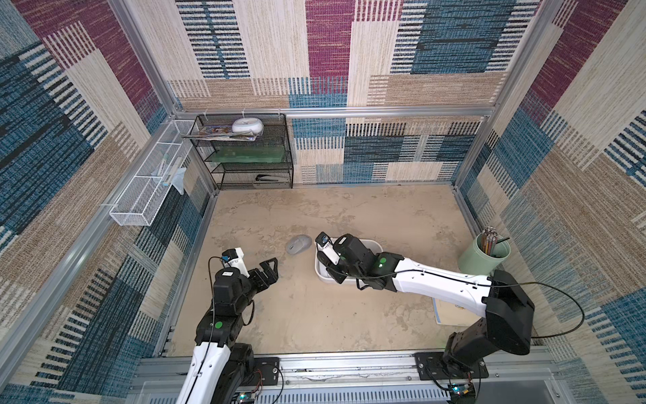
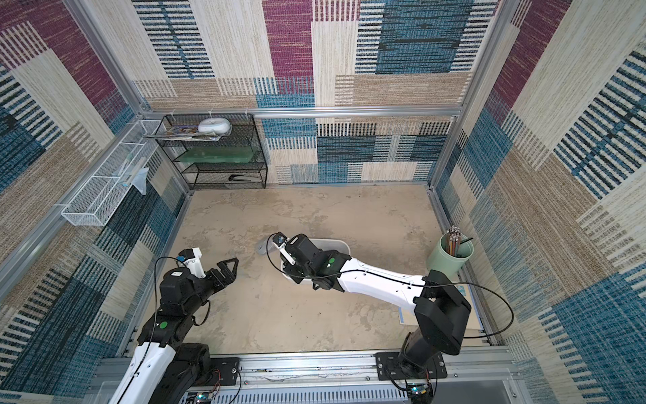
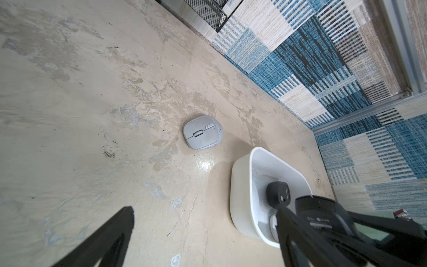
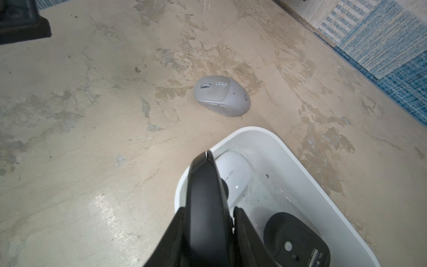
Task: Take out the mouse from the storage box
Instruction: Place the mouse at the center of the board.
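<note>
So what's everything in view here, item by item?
table: 1, mottled beige, under everything
storage box: 1, white, on the table, right arm's side
grey mouse: 1, grey, on the table beside the box, apart from it
white mouse: 1, white, inside the box
black mouse: 2, black, one inside the box, underside up, one in the right hand
shelf rack: 1, black mesh, far corner, left arm's side
round object: 1, white, rack top
papers: a stack, multicoloured, rack top
stapler: 1, black, rack bottom shelf
wire basket: 1, white, wall beside the rack
cup: 1, pale green, holding pencils, right arm's side
left hand: 1, black, open, above bare table
right hand: 1, black, shut on a black mouse, at the box
</note>
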